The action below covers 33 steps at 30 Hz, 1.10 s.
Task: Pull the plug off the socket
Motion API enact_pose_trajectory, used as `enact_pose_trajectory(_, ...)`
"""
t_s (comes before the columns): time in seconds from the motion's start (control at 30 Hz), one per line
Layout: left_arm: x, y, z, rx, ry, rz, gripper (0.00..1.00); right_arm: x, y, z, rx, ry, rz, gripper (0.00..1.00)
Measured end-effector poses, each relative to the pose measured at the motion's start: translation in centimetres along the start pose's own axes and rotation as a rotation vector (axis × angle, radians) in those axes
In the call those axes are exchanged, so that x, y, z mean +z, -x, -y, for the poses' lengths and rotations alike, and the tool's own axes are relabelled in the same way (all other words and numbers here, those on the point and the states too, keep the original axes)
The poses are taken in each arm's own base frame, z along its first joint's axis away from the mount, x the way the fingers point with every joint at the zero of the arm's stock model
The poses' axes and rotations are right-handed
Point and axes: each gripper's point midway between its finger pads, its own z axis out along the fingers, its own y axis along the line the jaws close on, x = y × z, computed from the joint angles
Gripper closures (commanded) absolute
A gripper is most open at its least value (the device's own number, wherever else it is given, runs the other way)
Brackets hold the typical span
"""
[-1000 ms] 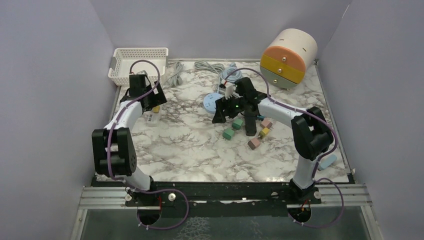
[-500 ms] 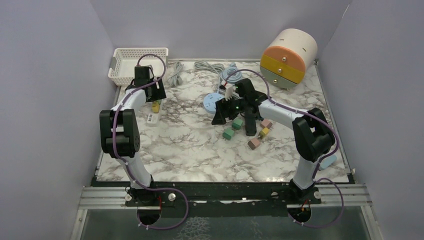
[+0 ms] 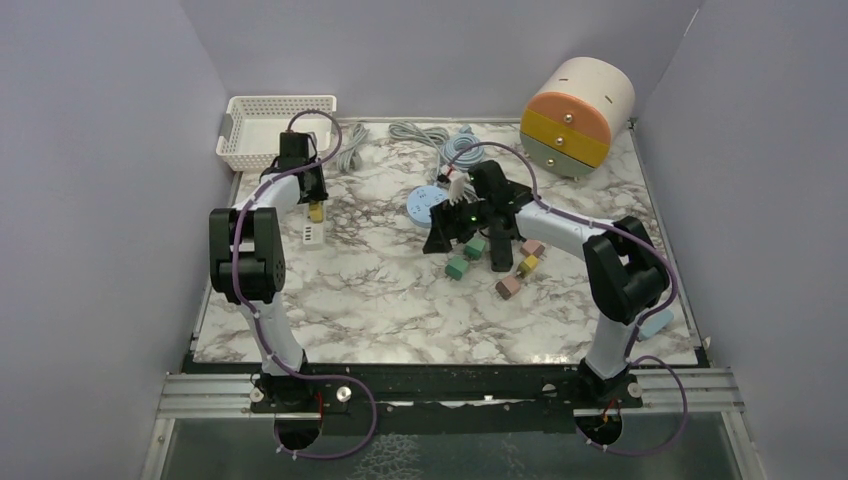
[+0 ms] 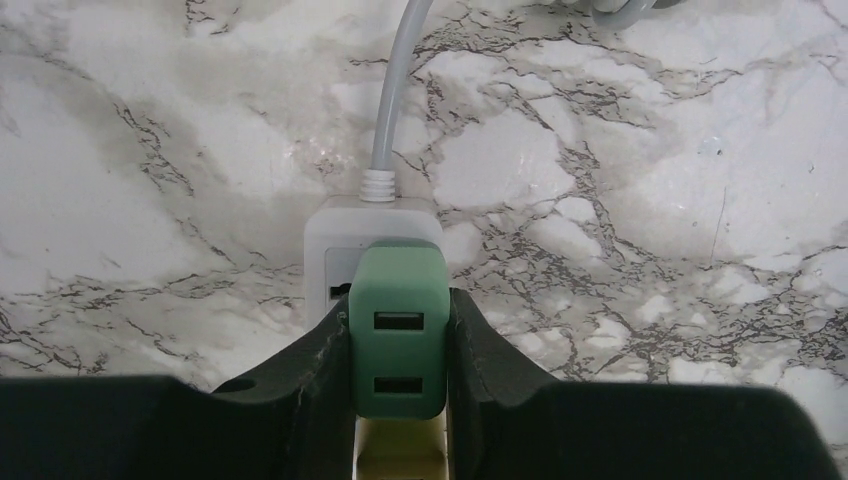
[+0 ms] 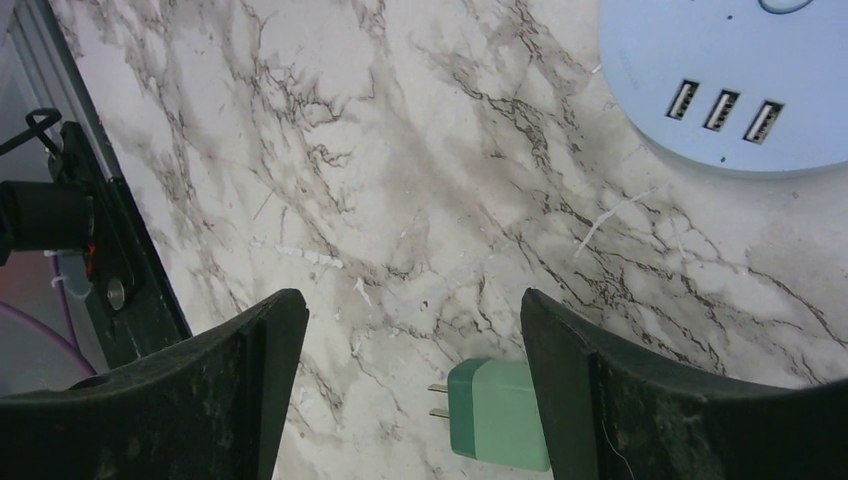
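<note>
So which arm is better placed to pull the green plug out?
Left. The left gripper is shut on the green plug in the power strip; the right gripper is open, away from it.

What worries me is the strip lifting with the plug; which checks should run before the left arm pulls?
1. Left gripper fingers against both sides of the green plug: ok.
2. Plug seated on the white power strip: ok.
3. Something holding the strip down: not ok; no second gripper is on it.
4. Slack in the strip's cord: cannot tell; it runs out of view.
5. Right gripper open, by the blue hub, away from the strip: ok.
</note>
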Motion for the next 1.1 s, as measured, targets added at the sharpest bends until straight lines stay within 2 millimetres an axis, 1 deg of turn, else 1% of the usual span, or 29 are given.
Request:
enact_pose_trajectory(0.1,0.3,0.2,0.4,0.004,-0.007,0.003,1.00,0.6,-0.2,-0.7,-0.023,0.002,-0.002,0.14)
enact_pose_trajectory(0.13,0.3,0.2,0.6,0.004,-0.010,0.002,1.00,0.9,-0.1,-1.1,-0.036,0.005,0.001,0.11)
enact_pose_trajectory(0.2,0.2,0.2,1.0,-0.014,-0.021,0.003,1.00,1.9,0.3,-2.5,-0.068,0.025,0.021,0.03)
enact_pose_trajectory(0.3,-0.4,0.3,2.8,-0.046,-0.061,0.004,1.00,3.4,1.4,-4.9,-0.076,0.100,0.106,0.00)
enact_pose_trajectory(0.33,-0.9,0.5,4.0,-0.057,-0.089,0.011,1.00,3.8,1.8,-5.6,-0.066,0.136,0.133,0.00)
enact_pose_trajectory(0.4,-2.2,1.0,6.4,-0.083,-0.159,0.032,1.00,4.6,2.7,-6.3,-0.018,0.196,0.179,0.00)
enact_pose_trajectory(0.5,-5.3,1.9,10.2,-0.130,-0.289,0.081,1.00,6.3,3.7,-6.3,0.076,0.258,0.213,0.00)
enact_pose_trajectory(0.6,-8.0,2.7,12.3,-0.176,-0.390,0.116,1.00,7.7,3.8,-5.5,0.166,0.270,0.212,0.00)
enact_pose_trajectory(0.67,-9.1,3.4,12.9,-0.202,-0.427,0.132,1.00,8.1,4.3,-5.3,0.194,0.268,0.216,0.00)
enact_pose_trajectory(0.73,-9.8,4.0,13.4,-0.219,-0.456,0.150,1.00,8.1,5.4,-5.5,0.197,0.268,0.235,0.00)
enact_pose_trajectory(0.9,-10.1,4.1,14.0,-0.240,-0.482,0.146,1.00,7.5,8.4,-6.3,0.163,0.290,0.305,0.00)
enact_pose_trajectory(1.07,-10.1,3.8,14.8,-0.239,-0.497,0.141,1.00,7.4,11.3,-7.0,0.128,0.312,0.353,0.09)
enact_pose_trajectory(1.1,-10.2,3.8,14.9,-0.236,-0.500,0.143,1.00,7.5,11.4,-7.0,0.130,0.311,0.351,0.12)
